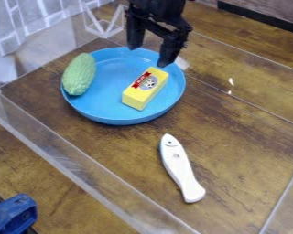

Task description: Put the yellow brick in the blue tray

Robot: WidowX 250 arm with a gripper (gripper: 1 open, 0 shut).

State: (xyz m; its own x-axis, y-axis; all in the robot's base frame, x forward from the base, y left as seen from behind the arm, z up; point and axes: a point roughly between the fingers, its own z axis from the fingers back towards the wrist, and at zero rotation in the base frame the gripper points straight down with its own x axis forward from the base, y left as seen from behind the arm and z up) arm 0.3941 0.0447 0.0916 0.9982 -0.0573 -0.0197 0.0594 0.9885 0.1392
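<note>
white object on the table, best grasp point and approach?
Take the white object from straight above, gripper jaws across its narrow middle. It lies flat on the table, long and slim, running diagonally, with nothing close around it, so a cross-width pinch probably fits best.

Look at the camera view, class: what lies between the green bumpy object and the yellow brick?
Only bare floor of the blue tray separates the green bumpy object from the yellow brick in the camera view.
</note>
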